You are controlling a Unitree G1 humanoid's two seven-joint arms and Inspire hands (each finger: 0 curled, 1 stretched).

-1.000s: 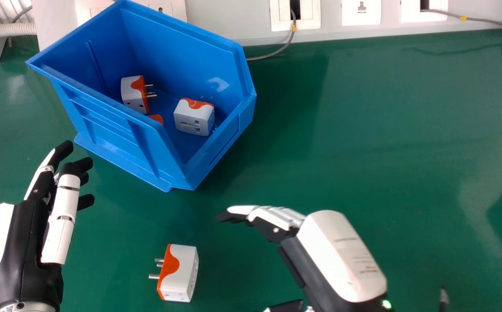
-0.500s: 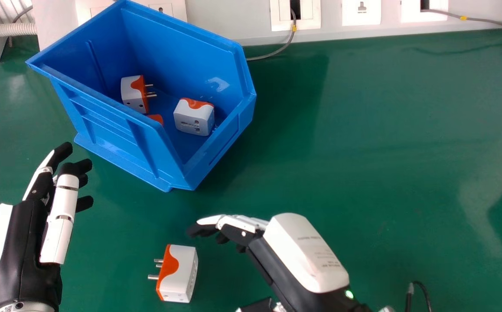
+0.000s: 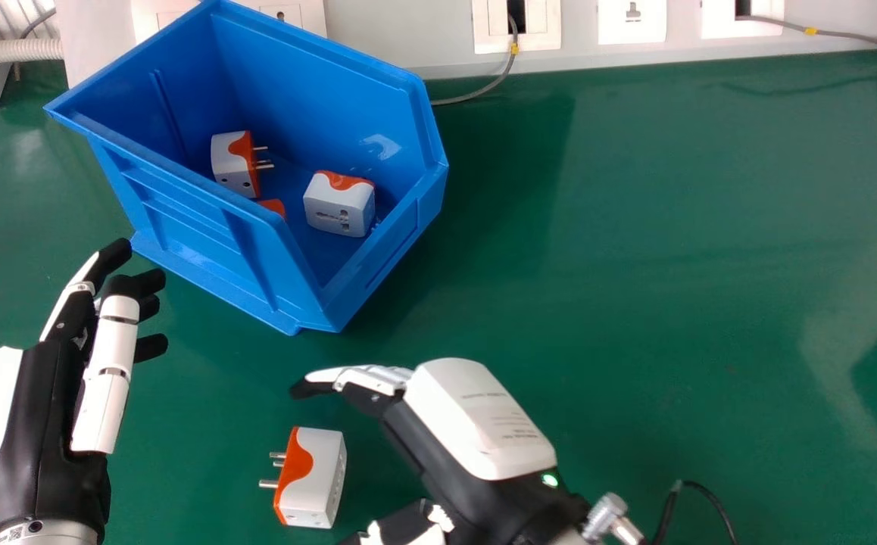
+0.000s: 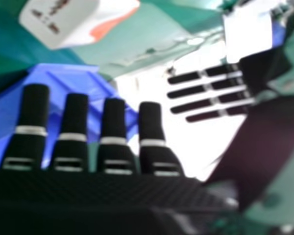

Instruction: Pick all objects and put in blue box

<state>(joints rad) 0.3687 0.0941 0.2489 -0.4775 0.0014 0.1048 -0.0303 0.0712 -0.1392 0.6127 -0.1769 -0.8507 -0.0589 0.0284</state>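
My left hand (image 3: 45, 424) is black, with white plates. My right hand (image 3: 416, 439) has 1 rounded white cover (image 3: 480, 424) with small print, 1 green light (image 3: 550, 480), and black fingers (image 4: 34, 107) which carry silver bands (image 4: 31, 130).

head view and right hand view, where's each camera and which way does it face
Head view: on the robot's head, facing forward and down at the blue box; left hand and right hand show.
Right hand view: at that hand, facing past its fingers to the blue box; left hand farther off.
Shared: blue box, loose adapter.
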